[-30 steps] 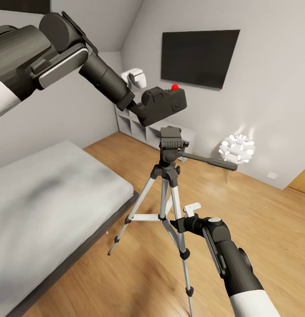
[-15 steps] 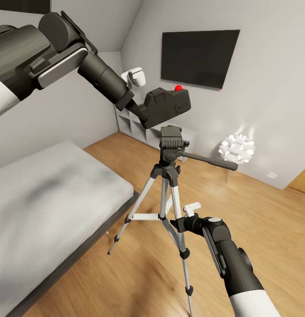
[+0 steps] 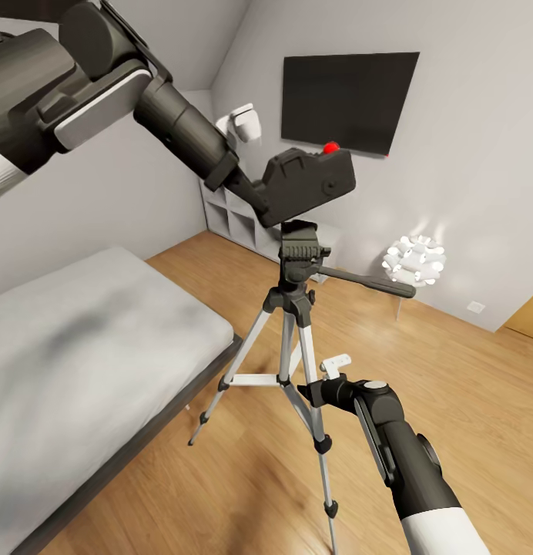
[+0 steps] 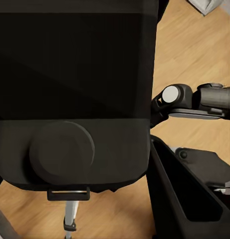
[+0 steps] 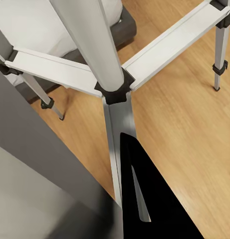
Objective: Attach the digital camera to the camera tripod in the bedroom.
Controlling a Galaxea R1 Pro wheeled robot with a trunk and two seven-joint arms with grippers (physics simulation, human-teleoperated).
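Bedroom, bed [image 3: 89, 339] beside camera tripod [image 3: 297, 308], digital camera [image 3: 309, 183] just above

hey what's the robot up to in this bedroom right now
The left gripper holds the digital camera just above the head of the camera tripod, not yet seated on it. The right gripper is at one of the tripod's silver legs, near the bed; whether it grips the leg is unclear.

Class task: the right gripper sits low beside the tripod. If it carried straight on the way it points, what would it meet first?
Most likely the camera tripod: the right gripper faces its silver leg and brace hub at close range, though depth is hard to judge.
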